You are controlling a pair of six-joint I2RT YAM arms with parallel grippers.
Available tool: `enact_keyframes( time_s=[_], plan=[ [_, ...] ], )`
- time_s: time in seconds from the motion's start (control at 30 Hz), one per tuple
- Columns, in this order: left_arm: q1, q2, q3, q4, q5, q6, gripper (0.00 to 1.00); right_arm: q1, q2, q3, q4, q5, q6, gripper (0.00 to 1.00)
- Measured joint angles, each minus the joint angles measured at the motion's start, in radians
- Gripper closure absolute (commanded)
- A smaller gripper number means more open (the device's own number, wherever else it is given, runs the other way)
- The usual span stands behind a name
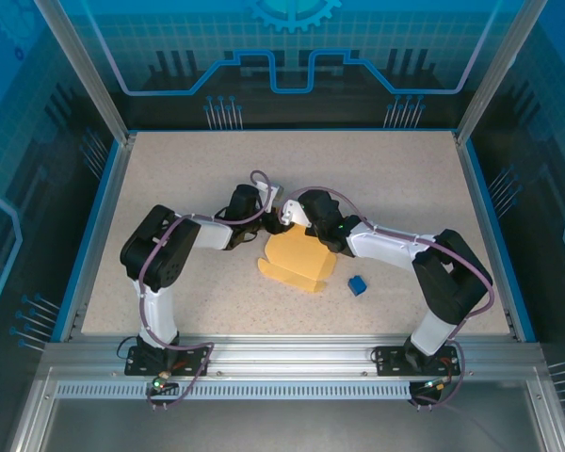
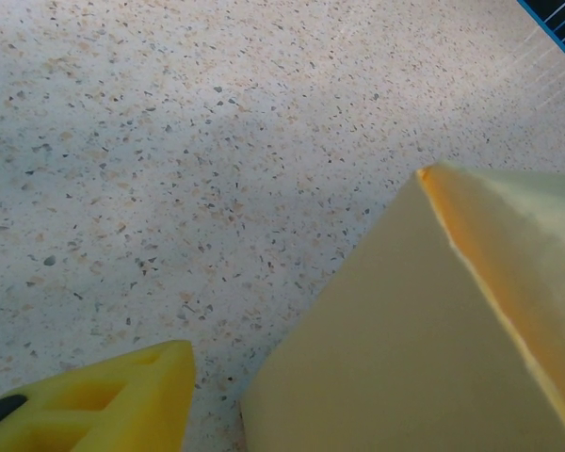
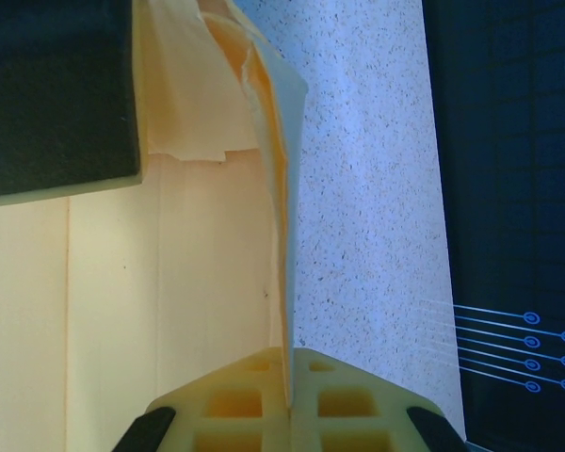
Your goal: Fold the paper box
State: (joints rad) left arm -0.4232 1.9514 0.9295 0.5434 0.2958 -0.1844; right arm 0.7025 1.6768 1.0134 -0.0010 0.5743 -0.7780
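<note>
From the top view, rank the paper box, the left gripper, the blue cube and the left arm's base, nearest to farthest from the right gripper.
Measured from the right gripper:
1. Paper box: touching it, on the near side.
2. Left gripper: close by on its left.
3. Blue cube: to the right and nearer the arm bases.
4. Left arm's base: at the near-left table edge.

The right gripper (image 3: pixel 290 407), its yellow latticed fingers (image 3: pixel 353 405) at the bottom, pinches the thin edge of an upright panel of the pale yellow paper box (image 3: pixel 169 282). A dark block (image 3: pixel 56 94) covers the box's upper left. A speckled table (image 3: pixel 367 188) lies to the right, then a dark gridded wall (image 3: pixel 508 141).
</note>
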Motion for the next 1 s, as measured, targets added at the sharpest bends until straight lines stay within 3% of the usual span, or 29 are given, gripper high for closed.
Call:
enact_keyframes(
  time_s=[0.43, 1.0],
  plan=[
    [0.000, -0.002, 0.000, 0.009, 0.012, -0.029, 0.33, 0.000, -0.011, 0.000, -0.015, -0.012, 0.004, 1.00],
    [-0.013, -0.023, 0.006, -0.005, -0.016, -0.047, 0.66, 0.007, -0.011, 0.000, -0.016, -0.018, 0.026, 1.00]
  ],
)
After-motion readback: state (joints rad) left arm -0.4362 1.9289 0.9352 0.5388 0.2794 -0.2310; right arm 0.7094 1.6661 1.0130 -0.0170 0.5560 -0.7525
